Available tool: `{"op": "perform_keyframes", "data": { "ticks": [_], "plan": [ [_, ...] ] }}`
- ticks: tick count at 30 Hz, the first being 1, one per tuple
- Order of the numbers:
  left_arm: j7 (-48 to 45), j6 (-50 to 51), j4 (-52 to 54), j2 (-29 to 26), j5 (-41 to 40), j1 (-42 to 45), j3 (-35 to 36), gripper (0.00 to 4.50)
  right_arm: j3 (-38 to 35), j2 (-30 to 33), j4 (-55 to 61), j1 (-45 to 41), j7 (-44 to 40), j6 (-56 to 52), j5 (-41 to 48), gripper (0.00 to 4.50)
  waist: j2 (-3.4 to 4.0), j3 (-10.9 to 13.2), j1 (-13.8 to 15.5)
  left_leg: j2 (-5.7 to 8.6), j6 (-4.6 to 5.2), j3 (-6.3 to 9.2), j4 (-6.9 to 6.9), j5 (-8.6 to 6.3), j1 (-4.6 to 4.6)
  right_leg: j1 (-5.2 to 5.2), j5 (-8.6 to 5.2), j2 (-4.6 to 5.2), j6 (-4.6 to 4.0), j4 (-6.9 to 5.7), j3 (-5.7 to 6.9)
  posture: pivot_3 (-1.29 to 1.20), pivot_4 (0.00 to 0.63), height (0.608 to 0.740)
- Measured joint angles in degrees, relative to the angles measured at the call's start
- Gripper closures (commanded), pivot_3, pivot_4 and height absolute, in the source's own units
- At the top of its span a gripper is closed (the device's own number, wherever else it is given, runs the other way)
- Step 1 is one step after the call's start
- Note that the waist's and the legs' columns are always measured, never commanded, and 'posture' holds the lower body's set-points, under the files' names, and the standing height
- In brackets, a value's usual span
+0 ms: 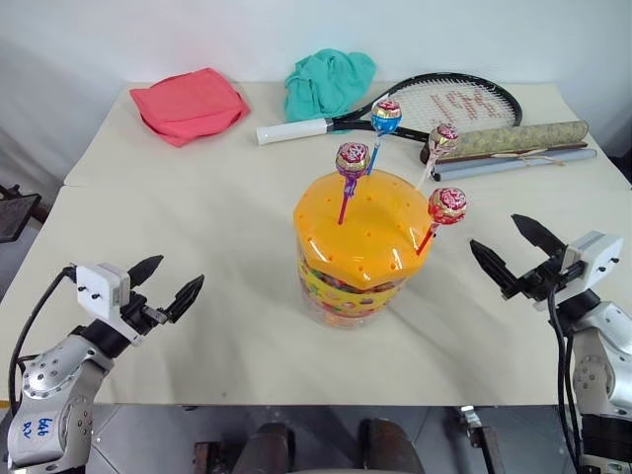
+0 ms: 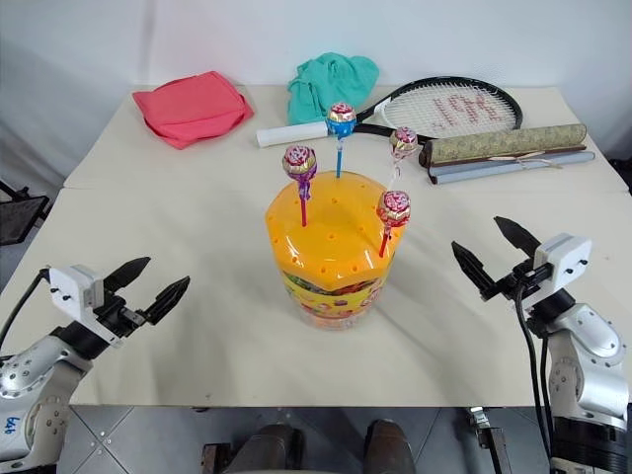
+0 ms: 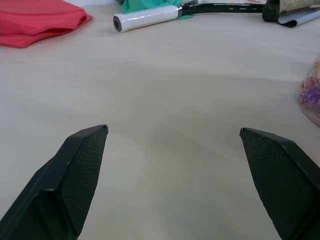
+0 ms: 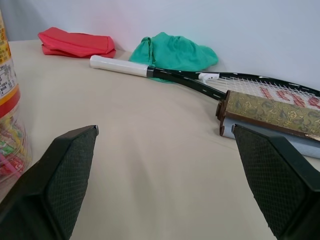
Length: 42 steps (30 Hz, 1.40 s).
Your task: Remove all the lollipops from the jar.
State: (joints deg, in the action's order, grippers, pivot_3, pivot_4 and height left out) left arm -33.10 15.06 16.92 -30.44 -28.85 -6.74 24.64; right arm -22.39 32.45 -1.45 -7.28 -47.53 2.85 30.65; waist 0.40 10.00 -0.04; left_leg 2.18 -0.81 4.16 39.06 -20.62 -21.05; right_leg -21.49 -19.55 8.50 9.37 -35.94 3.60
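- The jar [image 1: 355,259] stands mid-counter [image 1: 197,197] – four lollipops [image 1: 352,160] upright in its orange lid's holes, sticks exposed for plucking.
- Left end effector [image 1: 166,284] and right end effector [image 1: 513,249] flank it, wide open, empty – likely poised to reach.

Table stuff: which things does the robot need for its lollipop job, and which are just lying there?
For the job:
- jar
- purple lollipop
- blue lollipop
- white-stick lollipop
- red-stick lollipop

Just lying about:
- tennis racket
- red cloth
- green cloth
- rolled scroll
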Motion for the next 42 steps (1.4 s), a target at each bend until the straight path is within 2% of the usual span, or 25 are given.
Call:
{"op": "perform_keyframes", "data": {
  "ticks": [4, 6, 8, 10, 15, 19, 24, 29, 33, 42],
  "plan": [
    [-0.4, 0.3, 0.0, -0.7, 0.1, 0.7, -0.4, 0.00, 0.1, 0.0, 0.0, 0.0, -0.7, 0.0, 0.0, 0.02, 0.00, 0.0, 0.0, -0.01, 0.00, -0.01, 0.00, 0.00, 0.00, 0.00, 0.00, 0.00, 0.00, 0.00, 0.01, 0.00, 0.150, 0.740],
    [-2.9, 1.8, 0.3, -1.1, -3.7, 2.0, -0.4, 0.00, 0.0, 0.2, 0.6, 0.4, -1.3, -1.0, 0.7, 0.02, 0.00, 0.0, 0.0, -0.01, 0.00, 0.00, 0.01, 0.00, -0.02, 0.00, 0.00, 0.00, 0.00, -0.01, 0.01, 0.00, 0.150, 0.740],
    [-6.9, 5.6, 1.9, -3.0, -11.4, 3.5, -0.2, 0.00, -0.6, 1.5, 3.3, 1.6, -2.2, -4.4, 4.0, 0.02, 0.00, 0.0, 0.1, -0.03, 0.00, 0.09, 0.02, 0.00, -0.05, -0.01, 0.00, 0.04, 0.00, -0.02, 0.00, 0.00, 0.150, 0.740],
    [-10.0, 10.1, 3.5, -6.8, -18.9, 6.9, 0.8, 0.00, -3.2, 4.0, 7.9, 3.1, -2.4, -9.0, 8.8, 0.02, 0.01, 0.0, 0.2, -0.09, 0.00, 0.19, 0.03, 0.00, -0.05, -0.01, 0.00, 0.04, 0.00, -0.01, -0.02, 0.00, 0.150, 0.740],
    [-16.2, 19.8, 2.8, -18.5, -31.0, 15.6, 3.9, 0.00, -13.3, 10.0, 20.9, 12.4, -3.4, -18.5, 21.0, 0.02, 0.01, 0.0, 0.3, -0.05, 0.03, 0.17, -0.04, -0.02, -0.01, 0.03, 0.00, -0.01, -0.01, 0.02, -0.02, 0.00, 0.150, 0.740],
    [-20.6, 24.5, 2.1, -22.7, -34.9, 20.9, 3.4, 0.00, -15.4, 10.2, 26.4, 15.5, -4.8, -23.0, 27.7, 0.02, 0.01, 0.0, -0.1, -0.06, 0.05, 0.13, -0.05, -0.03, 0.07, 0.04, 0.00, -0.01, -0.01, 0.01, -0.07, 0.00, 0.150, 0.740],
    [-22.0, 26.3, 1.5, -21.7, -35.0, 25.1, -1.1, 0.00, -15.4, 9.9, 25.9, 12.7, -6.8, -21.4, 27.4, 0.02, 0.01, 0.0, -0.1, -0.04, 0.06, 0.07, -0.05, -0.03, 0.09, 0.04, 0.00, -0.02, 0.00, 0.00, -0.09, 0.00, 0.150, 0.740],
    [-17.9, 24.7, 5.2, -13.6, -33.1, 34.2, -8.9, 0.00, -16.0, 10.6, 20.6, 13.3, -13.4, -19.1, 24.8, 0.02, -0.03, 0.0, 1.3, 0.12, 0.10, 0.00, 0.13, -0.03, -0.07, 0.12, 0.06, 0.01, 0.11, 0.02, -0.07, 0.00, 0.150, 0.740],
    [-15.4, 23.0, 5.9, -8.5, -30.6, 39.0, -13.5, 0.00, -18.4, 12.8, 15.8, 13.5, -18.3, -18.7, 24.0, 0.02, -0.03, 0.0, 1.2, 0.10, 0.12, -0.10, 0.11, -0.02, -0.05, 0.12, 0.07, -0.01, 0.13, 0.03, -0.06, 0.00, 0.150, 0.740],
    [-17.6, 23.6, 4.6, -4.8, -28.9, 42.6, -19.7, 0.00, -22.6, 13.7, 18.5, 15.0, -21.7, -20.8, 27.6, 0.02, -0.03, 0.0, 0.9, 0.08, 0.12, -0.14, 0.10, -0.02, -0.04, 0.12, 0.07, -0.03, 0.14, 0.03, -0.05, 0.00, 0.150, 0.740]
  ]
}}
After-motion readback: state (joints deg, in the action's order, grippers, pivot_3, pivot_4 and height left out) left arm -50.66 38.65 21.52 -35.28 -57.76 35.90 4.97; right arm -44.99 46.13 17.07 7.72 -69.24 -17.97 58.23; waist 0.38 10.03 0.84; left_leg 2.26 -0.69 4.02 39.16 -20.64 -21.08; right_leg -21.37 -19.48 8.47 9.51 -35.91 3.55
